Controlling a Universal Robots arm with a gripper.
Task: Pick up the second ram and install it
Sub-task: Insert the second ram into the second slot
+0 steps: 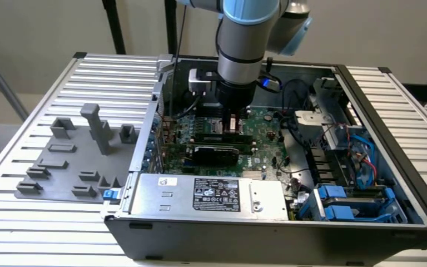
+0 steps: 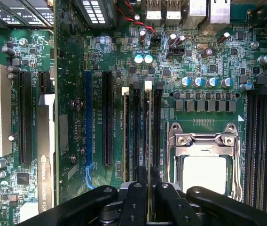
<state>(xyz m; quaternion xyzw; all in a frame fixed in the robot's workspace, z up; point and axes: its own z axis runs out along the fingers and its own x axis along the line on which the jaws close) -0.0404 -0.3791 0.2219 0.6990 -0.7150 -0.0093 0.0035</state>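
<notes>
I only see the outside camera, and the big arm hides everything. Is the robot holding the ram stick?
Observer: Yes. In the wrist view the gripper is closed on the second ram, seen edge-on, lined up along a memory slot.
Operator: Is another stick in there?
Observer: It looks so. Another thin stick stands nearby, with an empty black slot between them.
Operator: What's beside the slots?
Observer: The silver processor socket.
</notes>
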